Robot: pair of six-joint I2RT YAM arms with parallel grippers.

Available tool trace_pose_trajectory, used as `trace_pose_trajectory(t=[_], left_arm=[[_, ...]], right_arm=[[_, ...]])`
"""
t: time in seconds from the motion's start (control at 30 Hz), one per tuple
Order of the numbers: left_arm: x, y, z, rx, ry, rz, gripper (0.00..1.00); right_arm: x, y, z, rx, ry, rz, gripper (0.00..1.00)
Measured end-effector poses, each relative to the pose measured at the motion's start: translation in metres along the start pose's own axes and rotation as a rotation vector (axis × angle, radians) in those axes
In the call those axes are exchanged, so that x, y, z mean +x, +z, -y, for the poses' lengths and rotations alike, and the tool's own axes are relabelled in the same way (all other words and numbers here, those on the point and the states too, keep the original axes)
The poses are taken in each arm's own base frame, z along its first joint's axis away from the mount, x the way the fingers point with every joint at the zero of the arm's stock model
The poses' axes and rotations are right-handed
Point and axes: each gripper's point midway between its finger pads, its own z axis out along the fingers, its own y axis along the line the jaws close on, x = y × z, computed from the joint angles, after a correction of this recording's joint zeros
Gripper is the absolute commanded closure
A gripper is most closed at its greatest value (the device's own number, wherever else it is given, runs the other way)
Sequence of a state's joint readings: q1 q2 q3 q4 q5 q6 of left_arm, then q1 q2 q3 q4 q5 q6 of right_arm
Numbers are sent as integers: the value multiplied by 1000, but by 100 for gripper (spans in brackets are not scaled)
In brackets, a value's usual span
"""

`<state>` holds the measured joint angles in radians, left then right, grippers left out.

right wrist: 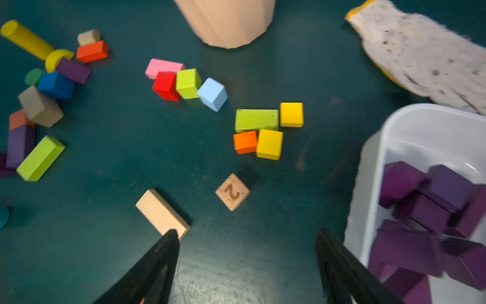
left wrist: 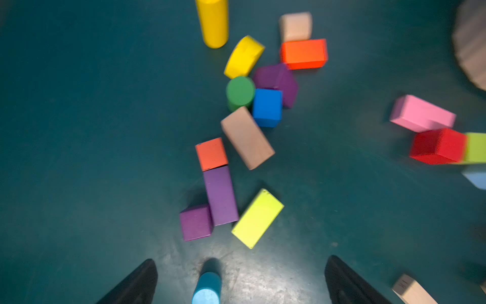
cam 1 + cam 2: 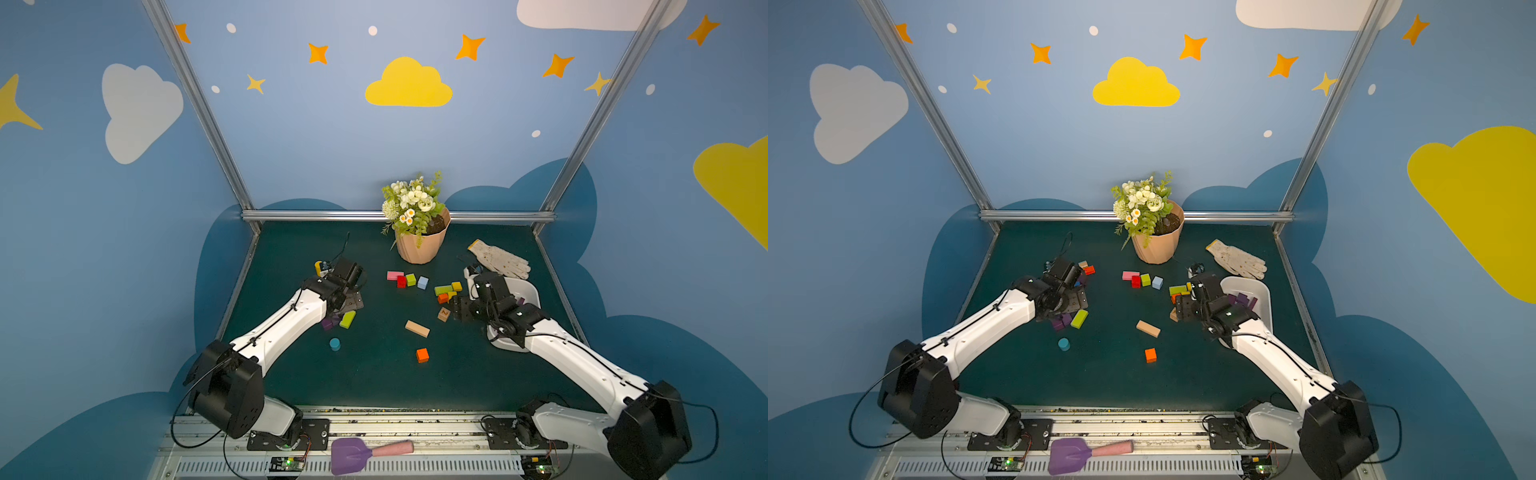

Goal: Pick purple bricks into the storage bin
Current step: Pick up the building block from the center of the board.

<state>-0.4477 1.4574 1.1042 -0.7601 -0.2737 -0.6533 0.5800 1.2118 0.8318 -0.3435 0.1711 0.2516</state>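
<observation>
Purple shows in two places on the dark green worktop [image 3: 374, 382]. On the left, three purple bricks [image 3: 327, 323] lie outside the bin, mixed in with blocks of other colours. In the left wrist view the purple oblong [image 2: 220, 196] touches an orange block [image 2: 211, 154] at one end and the purple cube [image 2: 196, 222] at its side. A lime block [image 2: 257, 218] sits just beside it, and a third purple brick [image 2: 278, 81] is wedged among a green cylinder [image 2: 239, 92], a blue cube [image 2: 267, 106] and a red-orange block [image 2: 303, 54].

The left gripper [image 2: 242, 259] hangs over this cluster with its jaws spread as wide as they go and nothing between them. That suits a descent onto the oblong or the cube, though the crowding neighbours leave little room for the fingers.

The middle of the worktop holds only off-colour blocks. Further right, the right gripper [image 1: 247, 233] is also wide open and empty. It touches nothing and is poised over bare worktop just beside the storage bin [image 1: 426, 131].

The bin stands on the right side near a glove [image 1: 420, 52], within that arm's easy reach — and well apart from the bricks on the left. It already holds a heap of purple blocks [image 1: 410, 247], so the job looks mostly done.
</observation>
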Motion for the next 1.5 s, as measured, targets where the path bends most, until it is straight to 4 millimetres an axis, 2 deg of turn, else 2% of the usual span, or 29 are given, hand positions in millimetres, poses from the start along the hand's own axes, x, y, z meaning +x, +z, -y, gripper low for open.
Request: trace_pose_trajectory(t=[0.13,0.3,0.43,0.63,0.87,1.03,1.17,1.23,1.37,1.5], left_arm=[[6,9,-21,-50,-88,-60,2],[16,18,-42,-102,-152,-122,4],[24,25,-52,-133,-179,-164,12],[35,34,-60,-155,-199,-225,12],[45,45,-58,-152,-180,-285,12],[49,51,-54,-140,-155,-309,14],[47,54,-53,-132,-151,-308,22],[46,55,-52,-124,-154,-306,30],[43,61,-53,-113,-170,-311,34],[41,65,-53,-106,-179,-315,42]], right_arm=[[12,14,-30,-65,-99,-38,19],[24,26,-59,-142,-191,-67,20],[35,34,-78,-183,-265,-88,20],[48,42,-104,-227,-370,-110,20],[61,47,-122,-270,-443,-125,21],[63,45,-135,-305,-480,-117,22],[65,44,-143,-322,-507,-112,22],[66,44,-145,-326,-517,-113,22],[68,44,-146,-328,-525,-116,23],[68,45,-146,-327,-525,-116,23]])
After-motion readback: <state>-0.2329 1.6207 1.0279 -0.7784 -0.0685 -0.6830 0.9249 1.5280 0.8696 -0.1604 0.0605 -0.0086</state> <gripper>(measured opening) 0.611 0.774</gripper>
